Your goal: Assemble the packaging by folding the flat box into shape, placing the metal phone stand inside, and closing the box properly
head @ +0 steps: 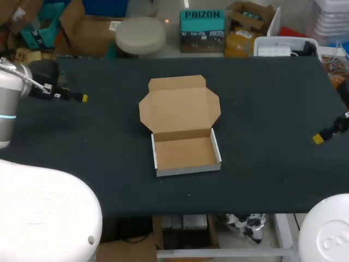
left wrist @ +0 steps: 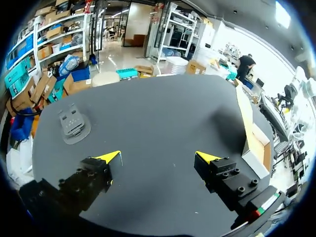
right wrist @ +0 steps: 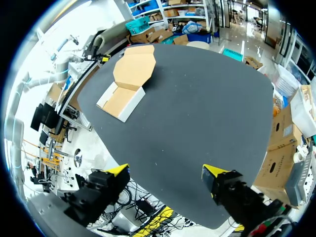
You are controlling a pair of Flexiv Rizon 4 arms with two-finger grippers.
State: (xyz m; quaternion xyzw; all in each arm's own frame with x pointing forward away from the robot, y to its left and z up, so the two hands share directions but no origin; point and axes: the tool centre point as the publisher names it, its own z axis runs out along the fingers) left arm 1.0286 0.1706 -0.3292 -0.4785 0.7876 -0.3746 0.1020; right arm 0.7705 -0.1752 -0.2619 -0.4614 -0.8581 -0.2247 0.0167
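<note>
The cardboard box stands in the middle of the table as a shallow tray with white outer walls. Its lid stands open, leaning back behind it, and the tray is empty. My left gripper hovers open at the far left, well away from the box. In the left wrist view the grey metal phone stand lies on the table ahead of the open left gripper, off to one side, and the box is far off to the other. My right gripper is open at the right edge; its wrist view shows the gripper over the table edge with the box far ahead.
The black table carries only the box and the stand. In the head view I cannot make out the stand; the left arm covers that corner.
</note>
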